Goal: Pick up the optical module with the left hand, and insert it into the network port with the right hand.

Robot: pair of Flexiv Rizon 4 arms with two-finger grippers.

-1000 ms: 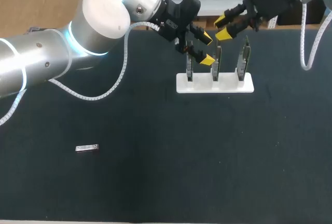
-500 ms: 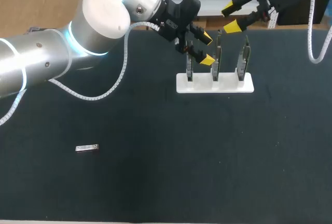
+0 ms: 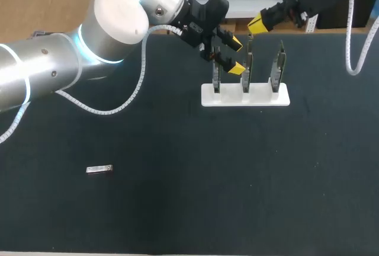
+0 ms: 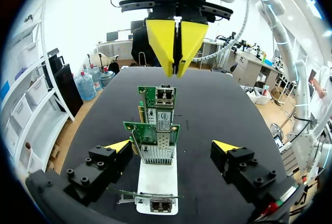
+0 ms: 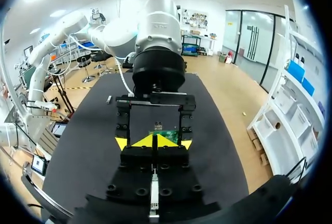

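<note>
The optical module point(image 3: 99, 169), a small silver bar, lies alone on the dark table at the front left, far from both grippers. My left gripper point(image 3: 235, 55) hangs open at the white stand point(image 3: 245, 95) of three upright network cards. In the left wrist view its yellow fingertips point(image 4: 119, 146) flank the green cards point(image 4: 157, 130) without holding them. My right gripper point(image 3: 260, 24) is shut and holds nothing, above and behind the stand. It shows beyond the cards as joined yellow tips point(image 4: 177, 45). From its own wrist, the right gripper point(image 5: 154, 141) faces the left arm's wrist.
The stand's white base point(image 4: 157, 180) sits at the table's back middle. The cards' ports point(image 4: 166, 95) face upward. The left arm's white cable point(image 3: 121, 105) loops down onto the table beside the arm.
The right gripper has closed its fingers from half open, after drawing up a little. The left arm and the module have not moved.
</note>
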